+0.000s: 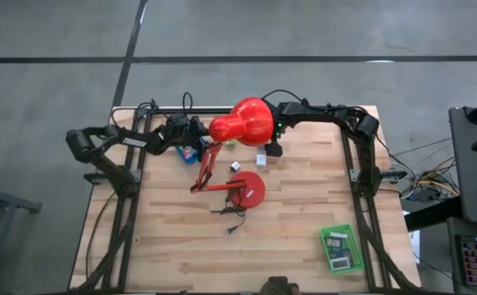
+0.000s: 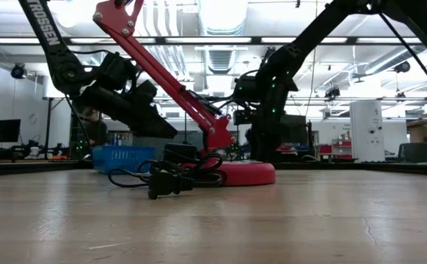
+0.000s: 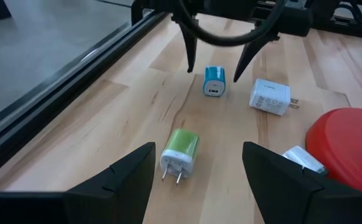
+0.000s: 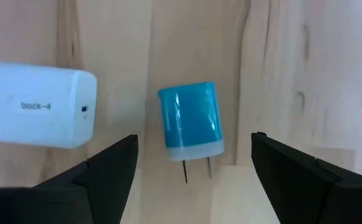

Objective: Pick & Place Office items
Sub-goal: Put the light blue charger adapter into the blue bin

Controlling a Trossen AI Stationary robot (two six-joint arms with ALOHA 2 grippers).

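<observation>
Judging by how things lie, most of the job is left. In the high view a green tray [image 1: 341,248] sits at the lower right of the frame with a few small flat pieces already in it; what they are is too small to tell. Several small plugs are loose on the table [image 1: 304,213] near the upper middle, around the red desk lamp [image 1: 240,123].

The right gripper [image 4: 193,163] hangs straight over a blue plug [image 4: 190,126], jaws wide to either side of it and not touching; a white plug [image 4: 35,106] lies just beside the blue one, at the left of the right wrist frame. Nothing is held.

The left gripper [image 3: 196,168] is also spread wide and empty, tilted and some way above the table with a green plug [image 3: 181,151] lying between its fingers, prongs toward the camera. In that view the blue plug shows further up the frame, between the other arm's finger tips, with the white plug to its right and another white piece [image 3: 305,160] against the lamp's red base at the right edge.

So both arms look poised for a pick, neither yet begun: blue, green and two white pieces all wait to be carried to a tray. A blue basket [image 2: 124,157] shows at left-centre in the low view; its contents cannot be seen.
</observation>
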